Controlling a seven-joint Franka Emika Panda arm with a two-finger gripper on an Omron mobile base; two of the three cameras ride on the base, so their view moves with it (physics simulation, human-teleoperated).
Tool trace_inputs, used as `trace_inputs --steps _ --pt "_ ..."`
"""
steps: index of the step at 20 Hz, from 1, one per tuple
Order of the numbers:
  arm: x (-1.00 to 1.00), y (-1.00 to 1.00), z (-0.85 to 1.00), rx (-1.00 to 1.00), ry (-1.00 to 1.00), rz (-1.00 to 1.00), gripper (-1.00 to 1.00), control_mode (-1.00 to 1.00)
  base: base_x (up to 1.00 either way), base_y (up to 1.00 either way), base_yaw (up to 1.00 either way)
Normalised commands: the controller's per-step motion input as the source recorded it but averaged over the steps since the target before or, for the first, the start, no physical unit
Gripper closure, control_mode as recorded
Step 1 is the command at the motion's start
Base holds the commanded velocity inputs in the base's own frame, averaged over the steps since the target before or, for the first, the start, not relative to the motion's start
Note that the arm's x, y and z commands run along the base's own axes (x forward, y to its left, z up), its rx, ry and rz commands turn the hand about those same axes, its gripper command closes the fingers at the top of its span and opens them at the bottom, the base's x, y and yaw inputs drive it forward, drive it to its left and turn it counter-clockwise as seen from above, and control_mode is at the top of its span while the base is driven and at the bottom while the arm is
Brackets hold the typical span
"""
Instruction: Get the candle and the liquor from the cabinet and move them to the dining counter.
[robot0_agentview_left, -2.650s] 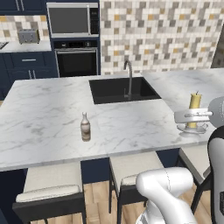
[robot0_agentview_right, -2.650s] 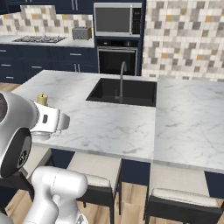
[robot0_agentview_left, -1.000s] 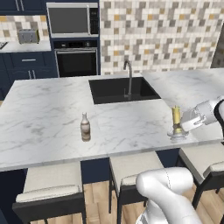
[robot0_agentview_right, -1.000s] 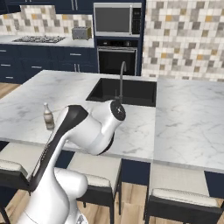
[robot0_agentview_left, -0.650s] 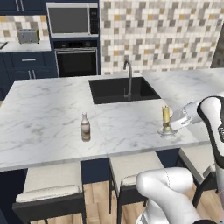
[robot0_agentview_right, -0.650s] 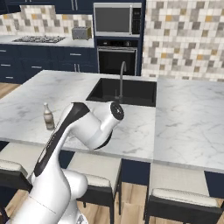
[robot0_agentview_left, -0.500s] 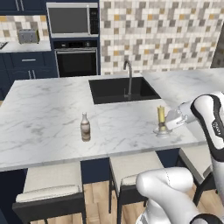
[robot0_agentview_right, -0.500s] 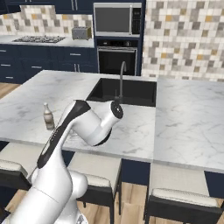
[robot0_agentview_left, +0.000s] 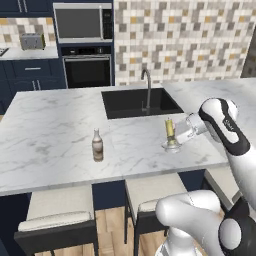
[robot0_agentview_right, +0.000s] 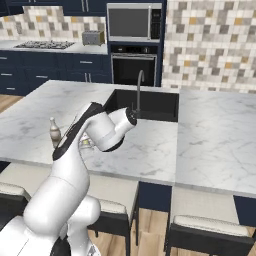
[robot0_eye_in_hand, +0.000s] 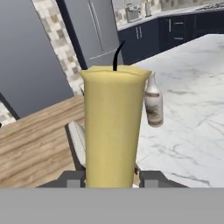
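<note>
My gripper (robot0_agentview_left: 175, 137) is shut on the candle (robot0_agentview_left: 170, 130), a pale-yellow cylinder on a small white saucer. It holds the candle upright at the dining counter (robot0_agentview_left: 50, 130), in front of the sink's right corner, with the saucer well above the marble. In the hand view the candle (robot0_eye_in_hand: 113, 127) stands between the two fingertips of the gripper (robot0_eye_in_hand: 113, 179). The liquor (robot0_agentview_left: 97, 145), a small pale bottle with a brown label, stands alone on the counter well to the candle's left. It is also in the right base view (robot0_agentview_right: 54, 132) and behind the candle in the hand view (robot0_eye_in_hand: 153, 105). Navy wall cabinet doors (robot0_agentview_left: 25, 5) line the top left edge.
A black sink (robot0_agentview_left: 137, 102) with a curved faucet (robot0_agentview_left: 147, 87) sits in the counter behind the candle. Cushioned stools (robot0_agentview_left: 60, 212) stand under the near edge. An oven (robot0_agentview_left: 86, 70), a microwave (robot0_agentview_left: 82, 22) and a toaster (robot0_agentview_left: 32, 41) line the back wall.
The arm has carried the candle leftward along the counter, from its right end to a spot in front of the sink, and lower. The liquor has stayed put.
</note>
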Motion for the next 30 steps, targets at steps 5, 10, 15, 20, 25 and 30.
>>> trace_inputs --steps 5,10,15,20,25,30 --pt "0.31 0.36 -0.17 0.0 -0.02 0.01 1.0 -1.0 0.0 0.0 0.0" --pt "0.2 0.29 -0.25 0.02 -0.04 0.0 1.0 -1.0 0.0 0.0 0.0" --pt "0.14 0.27 -0.3 0.11 -0.02 0.01 1.0 -1.0 0.0 0.0 0.0" --pt "0.04 0.25 -0.28 0.12 -0.08 0.06 1.0 -1.0 0.0 0.0 0.0" --pt "0.14 0.27 -0.18 0.02 -0.16 0.1 1.0 -1.0 0.0 0.0 0.0" --pt "0.14 0.19 -0.11 0.0 -0.14 0.11 1.0 -1.0 0.0 0.0 0.0"
